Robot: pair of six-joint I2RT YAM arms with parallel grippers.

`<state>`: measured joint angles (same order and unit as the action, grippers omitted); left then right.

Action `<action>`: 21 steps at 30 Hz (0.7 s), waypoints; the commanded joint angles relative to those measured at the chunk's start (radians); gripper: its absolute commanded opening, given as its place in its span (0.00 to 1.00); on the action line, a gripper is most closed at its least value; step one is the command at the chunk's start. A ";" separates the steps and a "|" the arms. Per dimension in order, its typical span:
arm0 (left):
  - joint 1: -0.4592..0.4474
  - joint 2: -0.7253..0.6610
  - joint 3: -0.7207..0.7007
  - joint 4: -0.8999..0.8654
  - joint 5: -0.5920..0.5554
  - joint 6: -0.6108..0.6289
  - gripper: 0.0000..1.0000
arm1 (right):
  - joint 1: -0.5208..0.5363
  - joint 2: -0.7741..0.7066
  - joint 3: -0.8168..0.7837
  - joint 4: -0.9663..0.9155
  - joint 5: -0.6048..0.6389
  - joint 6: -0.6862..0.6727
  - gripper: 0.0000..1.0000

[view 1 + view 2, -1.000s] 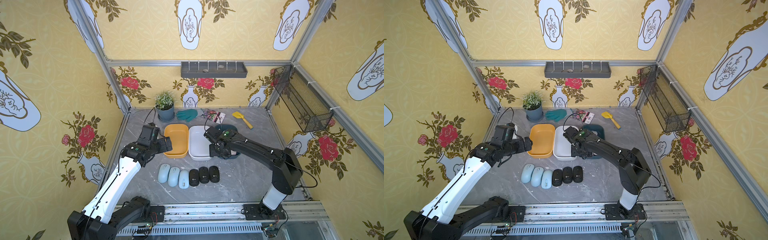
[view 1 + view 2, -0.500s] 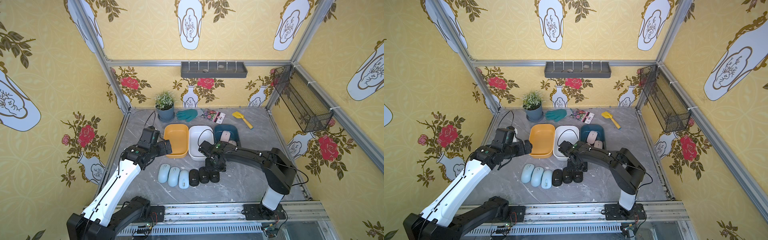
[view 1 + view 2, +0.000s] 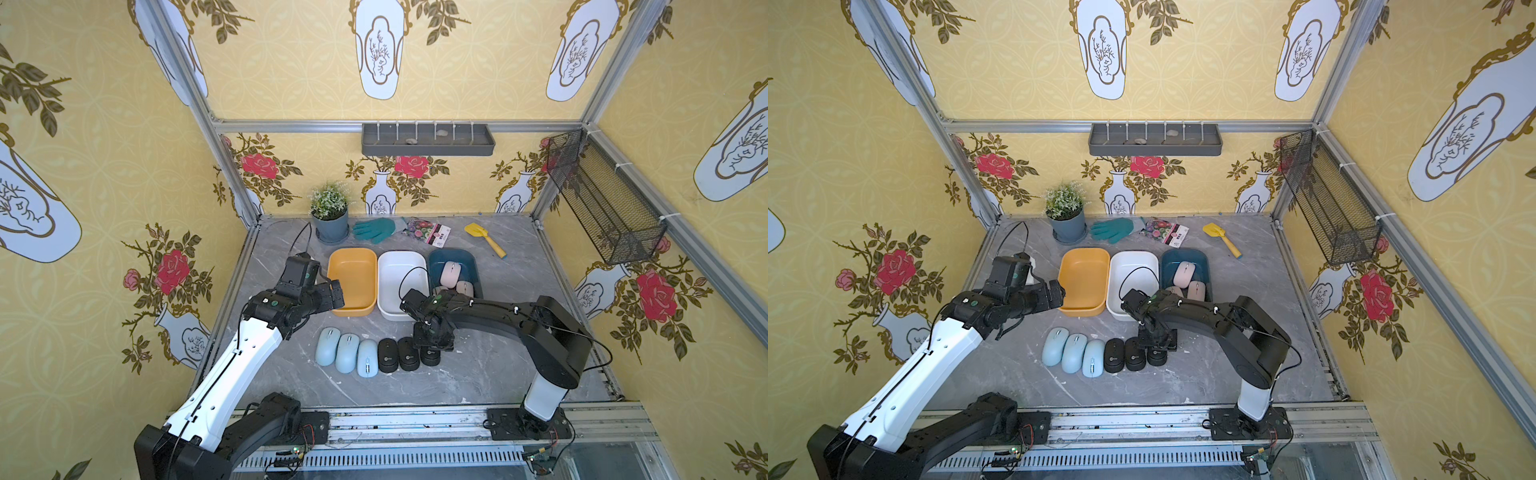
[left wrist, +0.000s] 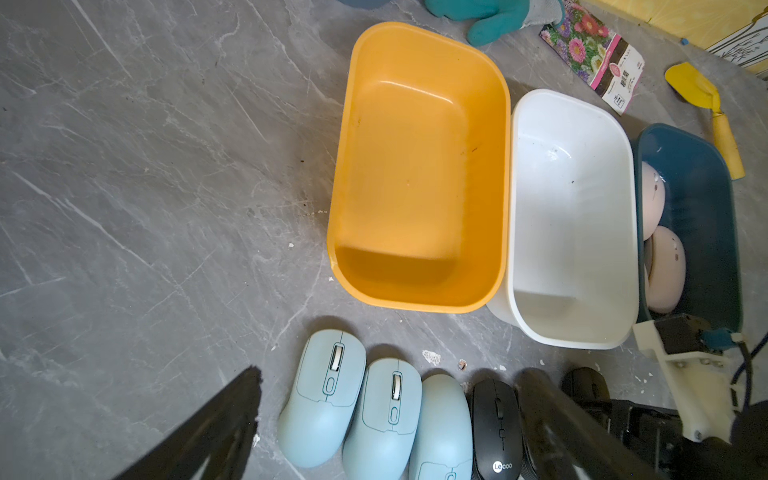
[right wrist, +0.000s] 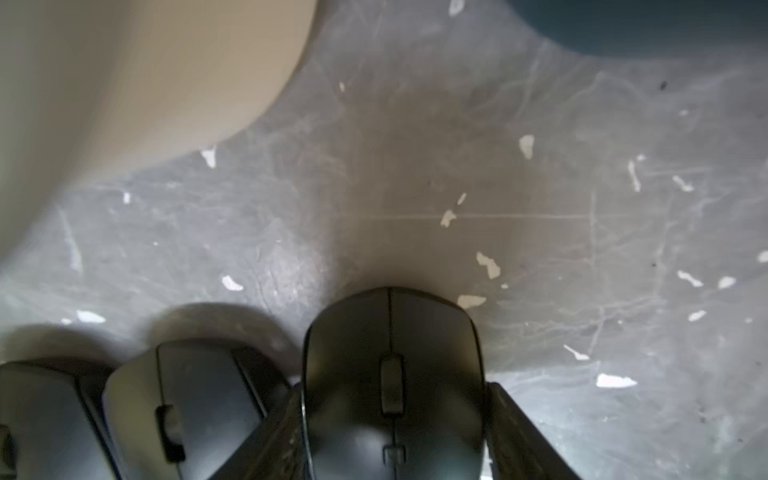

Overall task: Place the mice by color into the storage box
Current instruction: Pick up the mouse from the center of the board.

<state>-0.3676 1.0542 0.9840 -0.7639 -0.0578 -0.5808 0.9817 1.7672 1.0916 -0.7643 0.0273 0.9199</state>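
Black mice (image 3: 408, 353), row of 3; logo (image 4: 503, 466) "Lecoo"

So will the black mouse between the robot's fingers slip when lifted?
Probably stiff: the black mouse looks like hard plastic. Its smooth, rounded sides might slip a little in the right gripper. Small, so likely light.

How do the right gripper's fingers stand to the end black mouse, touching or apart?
Touching. In the right wrist view both fingers of the right gripper lie flush against the sides of the black mouse, no gap.
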 commanded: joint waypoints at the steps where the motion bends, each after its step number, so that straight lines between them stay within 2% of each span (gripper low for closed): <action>1: 0.000 0.008 0.008 0.007 0.003 -0.003 0.98 | 0.002 0.010 -0.008 0.005 -0.010 0.006 0.67; 9: 0.001 0.026 0.018 0.008 0.010 -0.007 0.98 | 0.002 0.026 -0.044 0.023 -0.012 0.012 0.64; 18: 0.001 0.027 0.012 0.015 0.004 -0.010 0.98 | 0.008 -0.026 -0.009 -0.030 0.008 0.001 0.51; 21: 0.000 0.028 0.016 0.016 0.004 -0.009 0.98 | 0.012 -0.039 0.032 -0.064 0.022 -0.009 0.49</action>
<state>-0.3676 1.0786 0.9977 -0.7635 -0.0513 -0.5873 0.9890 1.7424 1.0973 -0.7784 0.0250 0.9199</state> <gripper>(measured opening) 0.982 0.605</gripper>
